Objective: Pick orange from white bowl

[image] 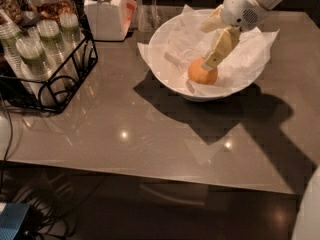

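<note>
The orange (201, 74) lies in the white bowl (159, 59) on its crumpled white paper lining, at the back right of the grey table. My gripper (204, 48) reaches down into the bowl from the upper right, and it is open. Its near finger (219, 45) points down with its tip touching or just above the top of the orange. The far finger (210, 22) sits behind and above the orange. The orange is not held.
A white lidded jar (105, 10) stands left of the bowl at the back. A black wire rack (60, 79) with several lidded cups fills the left side. The table's front edge (150, 171) runs across below, with cables on the floor.
</note>
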You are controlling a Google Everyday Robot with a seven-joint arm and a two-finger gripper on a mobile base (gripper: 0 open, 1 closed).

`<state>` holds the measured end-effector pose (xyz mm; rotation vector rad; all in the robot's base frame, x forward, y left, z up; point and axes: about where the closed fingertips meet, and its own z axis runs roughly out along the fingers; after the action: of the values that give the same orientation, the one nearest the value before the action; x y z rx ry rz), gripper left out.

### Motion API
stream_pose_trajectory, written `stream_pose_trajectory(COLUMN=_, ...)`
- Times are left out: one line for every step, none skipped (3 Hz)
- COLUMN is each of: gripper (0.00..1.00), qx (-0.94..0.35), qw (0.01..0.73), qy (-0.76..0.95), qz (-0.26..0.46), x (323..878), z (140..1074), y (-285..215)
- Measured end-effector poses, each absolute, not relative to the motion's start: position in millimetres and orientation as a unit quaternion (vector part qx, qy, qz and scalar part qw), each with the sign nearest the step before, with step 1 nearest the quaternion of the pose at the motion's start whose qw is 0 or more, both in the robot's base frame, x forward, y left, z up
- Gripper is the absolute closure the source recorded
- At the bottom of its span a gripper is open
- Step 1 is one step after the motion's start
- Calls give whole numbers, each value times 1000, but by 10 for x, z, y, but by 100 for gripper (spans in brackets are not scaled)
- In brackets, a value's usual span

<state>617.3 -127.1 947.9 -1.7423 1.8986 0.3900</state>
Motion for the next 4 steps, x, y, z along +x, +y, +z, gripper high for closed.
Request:
stream_pose_trajectory(gripper=21, qx=-637, qw=264, qy=707, qz=157, x=6293, z=9346, y=-1258)
stream_pose_trajectory(gripper=21, qx=-621, qw=263, qy=717, qz=175, x=6350, z=9174, y=-1310)
stream_pose_trajectory(gripper=22, qx=-610, qw=252, qy=725, qz=198, x=6381, z=8975, y=-1314)
stream_pose_trajectory(gripper=23, qx=-604, qw=238, qy=730, qz=215, x=6406, z=8810, y=-1297)
